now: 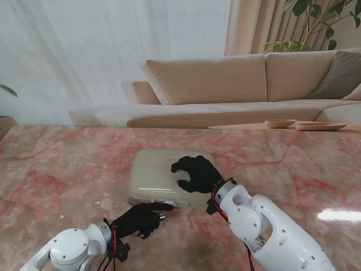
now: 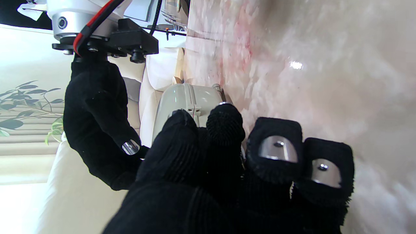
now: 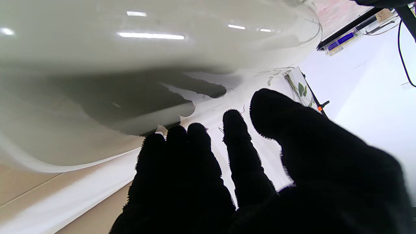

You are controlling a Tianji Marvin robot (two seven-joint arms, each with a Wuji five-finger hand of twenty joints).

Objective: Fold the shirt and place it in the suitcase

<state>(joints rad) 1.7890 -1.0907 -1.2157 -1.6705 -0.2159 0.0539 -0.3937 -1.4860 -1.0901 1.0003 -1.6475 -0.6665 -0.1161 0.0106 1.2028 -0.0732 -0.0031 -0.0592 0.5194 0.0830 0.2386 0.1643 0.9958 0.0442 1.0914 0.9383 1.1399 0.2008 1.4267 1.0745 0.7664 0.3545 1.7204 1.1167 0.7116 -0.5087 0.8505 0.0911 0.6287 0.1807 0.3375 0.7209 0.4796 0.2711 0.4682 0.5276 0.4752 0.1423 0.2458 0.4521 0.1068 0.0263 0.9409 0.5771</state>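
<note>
Evidently closing: right hand [image 1: 194, 173], fingers spread, presses the suitcase [image 1: 155, 176] lid flat. Left hand [image 1: 140, 219], fingers curled on the latch, sits at the case's 6 o'clock edge; best keep pressure even while it works the fastening.

We look down on a glossy pink marble surface [image 1: 62, 169] veined in red and white, stretching across the whole stand view. A closed, pale cream hard-shell suitcase [image 1: 155, 175] lies flat on it near the centre. At about four o'clock from the suitcase, a bright patch of light reflects off the polished stone.
</note>
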